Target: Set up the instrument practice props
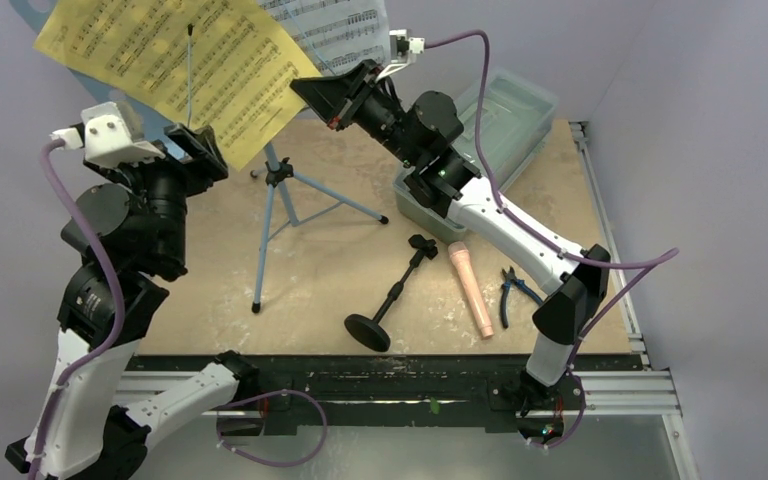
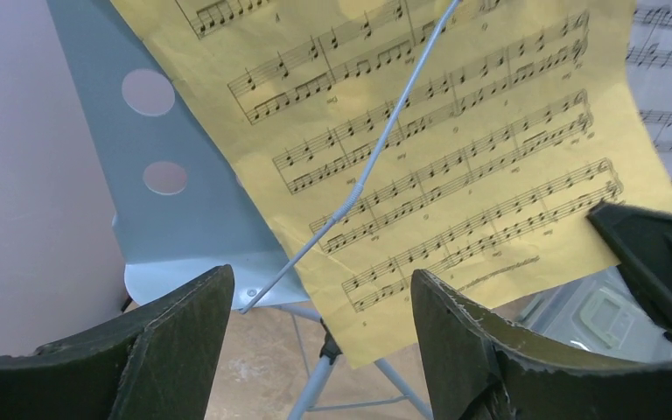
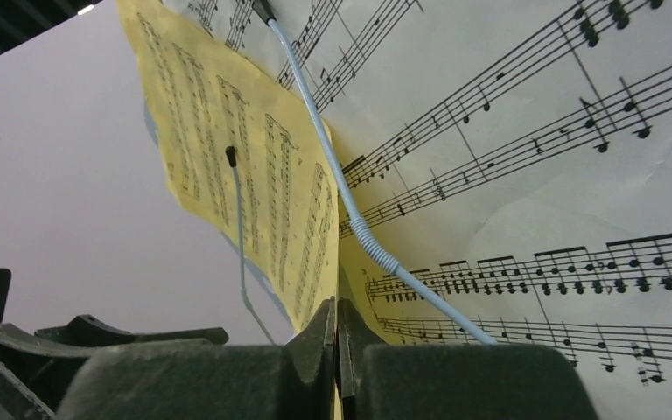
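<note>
- The clear lidded box (image 1: 505,125) sits at the worktop's (image 1: 340,270) far right, beside your right arm; its contents cannot be made out.
- The yellow sheet (image 1: 170,60) and white sheet (image 1: 345,25) on the blue music stand (image 1: 275,200) show printed staves; any wording is illegible.
- Your right fingers (image 3: 297,367) pinch the yellow sheet's lower edge.
- Your left fingers (image 2: 175,341) stand wide, holding nothing.
- The mic stand (image 1: 390,295) and pink microphone (image 1: 470,290) lie on the worktop.

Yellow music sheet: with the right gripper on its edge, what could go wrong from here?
1. The right gripper is shut on the yellow music sheet beside the wire retainer; a pull could tear or crease it.
2. The left gripper hangs open right by the music stand; a nudge might tip the tripod.
</note>
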Controlling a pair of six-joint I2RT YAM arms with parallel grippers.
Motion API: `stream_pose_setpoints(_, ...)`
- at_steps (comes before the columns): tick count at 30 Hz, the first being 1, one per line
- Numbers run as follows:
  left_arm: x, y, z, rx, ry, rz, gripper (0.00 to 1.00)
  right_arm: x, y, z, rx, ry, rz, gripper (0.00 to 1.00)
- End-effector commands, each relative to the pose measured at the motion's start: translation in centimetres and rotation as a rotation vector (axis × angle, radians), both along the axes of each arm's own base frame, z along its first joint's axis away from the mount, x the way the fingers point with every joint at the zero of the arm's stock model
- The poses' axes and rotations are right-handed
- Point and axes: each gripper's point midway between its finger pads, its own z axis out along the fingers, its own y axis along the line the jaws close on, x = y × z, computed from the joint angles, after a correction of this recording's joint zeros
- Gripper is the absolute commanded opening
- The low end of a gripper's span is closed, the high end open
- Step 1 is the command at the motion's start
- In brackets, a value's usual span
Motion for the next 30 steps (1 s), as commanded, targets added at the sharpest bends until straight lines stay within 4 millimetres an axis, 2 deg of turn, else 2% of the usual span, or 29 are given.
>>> stream_pose_setpoints(1,-1.2,0.0,3.1,-0.067,-0.025,-0.043,0.75,-1.1,-1.7,3.4,0.102,-0.084,-0.051,0.00)
stream_pose_setpoints(4,-1.2,-0.3,3.9,-0.075,-0.017,-0.056,0.76,-1.2,-2.2,3.6,0.115,-0.090,-0.067,0.00)
stream_pose_setpoints(15,2.0,-0.9,2.7,-0.008,0.046,0.031,0.74,-1.8,-2.5,4.3,0.134,-0.112,-0.050,0.00)
stream_pose_setpoints(25,3.7,0.5,1.5,0.087,0.049,0.182,0.67,-2.0,-2.5,4.6,0.156,-0.121,-0.041,0.00)
stream_pose_setpoints(27,3.9,0.4,1.6,0.089,0.045,0.184,0.62,-2.0,-2.6,4.7,0.158,-0.125,-0.042,0.00)
stream_pose_setpoints(30,4.0,0.1,1.9,0.083,0.019,0.169,0.46,-2.0,-2.6,4.7,0.172,-0.127,-0.043,0.00)
